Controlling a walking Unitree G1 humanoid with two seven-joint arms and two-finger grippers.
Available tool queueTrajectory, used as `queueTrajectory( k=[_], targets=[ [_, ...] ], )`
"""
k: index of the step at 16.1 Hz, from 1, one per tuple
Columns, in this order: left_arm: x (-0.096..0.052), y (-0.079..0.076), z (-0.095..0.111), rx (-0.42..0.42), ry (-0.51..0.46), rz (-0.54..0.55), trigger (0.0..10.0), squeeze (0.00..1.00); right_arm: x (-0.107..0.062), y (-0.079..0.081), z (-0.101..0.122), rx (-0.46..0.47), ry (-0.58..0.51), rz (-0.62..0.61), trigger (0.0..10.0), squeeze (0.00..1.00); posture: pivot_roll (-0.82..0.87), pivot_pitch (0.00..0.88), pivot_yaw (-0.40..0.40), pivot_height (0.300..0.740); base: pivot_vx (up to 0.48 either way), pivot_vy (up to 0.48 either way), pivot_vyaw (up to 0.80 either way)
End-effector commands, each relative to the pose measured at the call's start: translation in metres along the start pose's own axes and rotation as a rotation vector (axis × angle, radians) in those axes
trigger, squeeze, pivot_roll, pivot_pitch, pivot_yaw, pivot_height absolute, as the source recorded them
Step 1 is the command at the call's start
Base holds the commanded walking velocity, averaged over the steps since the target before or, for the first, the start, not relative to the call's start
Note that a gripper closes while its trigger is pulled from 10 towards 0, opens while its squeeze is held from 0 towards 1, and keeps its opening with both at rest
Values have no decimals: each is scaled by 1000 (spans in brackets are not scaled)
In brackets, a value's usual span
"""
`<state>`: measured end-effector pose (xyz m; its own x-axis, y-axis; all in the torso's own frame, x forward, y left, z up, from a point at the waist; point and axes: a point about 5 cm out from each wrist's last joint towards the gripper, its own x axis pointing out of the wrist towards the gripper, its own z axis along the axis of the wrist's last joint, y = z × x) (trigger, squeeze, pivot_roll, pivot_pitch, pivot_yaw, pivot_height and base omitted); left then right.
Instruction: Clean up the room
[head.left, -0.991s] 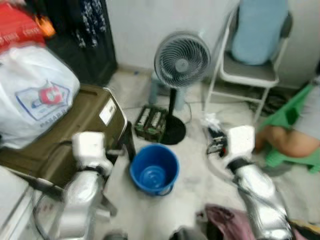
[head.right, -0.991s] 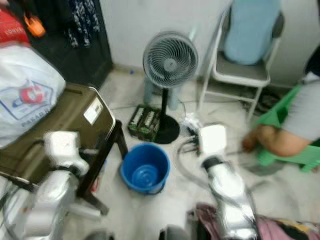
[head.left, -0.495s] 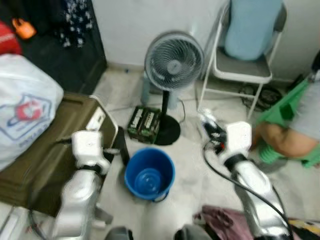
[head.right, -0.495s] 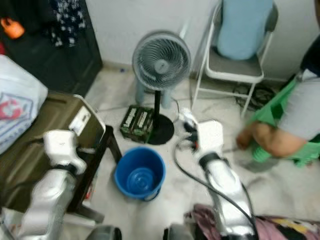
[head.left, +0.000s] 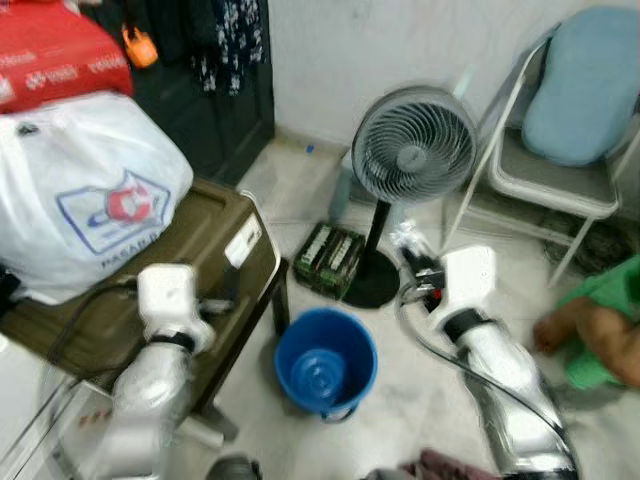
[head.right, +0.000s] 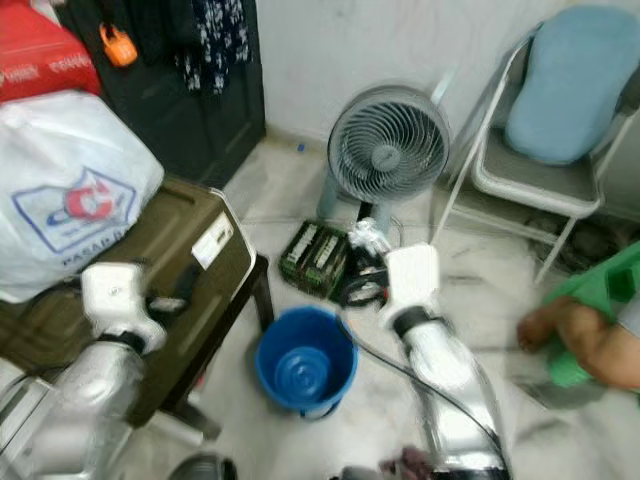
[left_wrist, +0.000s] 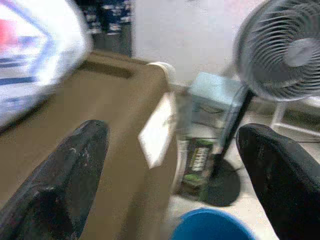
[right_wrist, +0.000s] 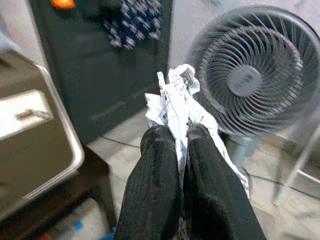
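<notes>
Paper wad in transit, not yet binned.
Right hand (right_wrist: 182, 145) was clenched on a crumpled paper (right_wrist: 175, 102), held above the floor near the fan (head.left: 414, 146); left hand (left_wrist: 170, 165) hung released over the brown case (head.left: 130, 275). Blue bucket (head.left: 326, 362) looked empty: judged early.
</notes>
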<state>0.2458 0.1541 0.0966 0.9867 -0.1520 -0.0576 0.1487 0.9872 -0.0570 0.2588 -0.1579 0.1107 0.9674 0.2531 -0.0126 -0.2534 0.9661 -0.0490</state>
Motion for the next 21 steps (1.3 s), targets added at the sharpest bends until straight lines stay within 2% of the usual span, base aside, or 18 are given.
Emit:
queueTrajectory(
  k=[1,9,11,13,14,15,16,19,21],
  targets=[
    [-3,8,-2,14,18,24,10000,0,2,2,2,-4,-9,3,10000,0,-30,99,-42,740,0,0,0],
    [-2,9,-2,20,20,27,10000,0,4,-2,-4,-16,21,-39,10000,0,-26,97,-41,740,0,0,0],
    [-2,9,-1,28,16,19,10000,0,3,-9,-11,-53,73,-95,10000,0,-26,96,-40,740,0,0,0],
    [-6,3,6,101,-6,-96,10000,0,-2,-27,-31,-65,217,-216,10000,0,-15,102,-36,740,0,0,0],
    [-11,-2,10,167,-12,-178,10000,0,-7,-38,-41,-25,288,-296,10000,0,-4,106,-30,740,0,0,0],
    [-12,-3,11,182,-13,-196,10000,0,-8,-40,-43,-13,301,-315,10000,0,-4,106,-30,740,0,0,0],
    [-21,-3,11,246,-5,-267,10000,0,-9,-45,-47,-29,332,-336,10000,0,10,115,-19,740,0,0,0],
    [-36,4,10,291,37,-366,10000,0,-1,-39,-50,-17,351,-305,10000,0,23,145,13,740,0,0,0],
    [-43,6,18,325,49,-432,10000,0,1,-37,-53,-58,373,-289,10000,0,39,176,52,740,0,0,0]
  ],
)
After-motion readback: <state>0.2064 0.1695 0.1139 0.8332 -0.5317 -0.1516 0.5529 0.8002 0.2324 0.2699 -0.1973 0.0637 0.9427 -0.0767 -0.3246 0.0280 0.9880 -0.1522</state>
